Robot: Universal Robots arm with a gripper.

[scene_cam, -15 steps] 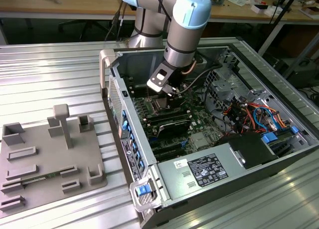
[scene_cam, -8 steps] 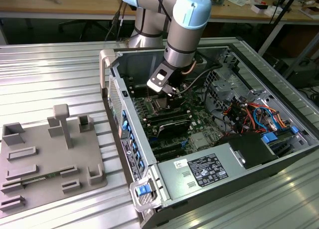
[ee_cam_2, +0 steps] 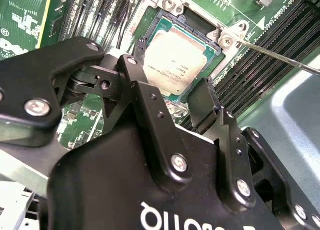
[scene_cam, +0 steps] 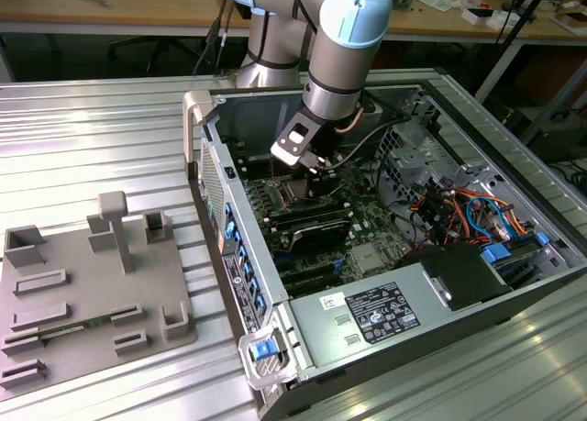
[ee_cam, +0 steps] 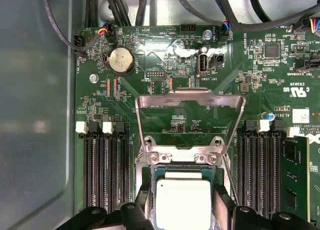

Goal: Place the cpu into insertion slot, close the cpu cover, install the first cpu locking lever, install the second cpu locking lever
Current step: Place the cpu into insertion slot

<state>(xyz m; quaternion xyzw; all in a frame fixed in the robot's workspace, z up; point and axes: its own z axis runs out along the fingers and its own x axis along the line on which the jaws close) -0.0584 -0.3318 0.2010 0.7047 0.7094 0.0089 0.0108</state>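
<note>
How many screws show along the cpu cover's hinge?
2: one screw and another at opposite hinge ends, between the open cpu cover and the seated cpu. The fingers may hide more.

Robotics lab: ribbed metal table, cluttered wooden workbench, opened computer case.

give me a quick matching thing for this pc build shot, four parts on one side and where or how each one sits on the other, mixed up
Column one:
1. cpu
2. cpu cover
3. coin cell battery
4. gripper

Column two:
a. raised open on its hinge, standing up from the board
b. lying flat in the insertion slot, silvery top up
c. open, one finger to each side above the chip
d. round and silvery, set on the green motherboard

Pairs: 1-b, 2-a, 3-d, 4-c
</note>
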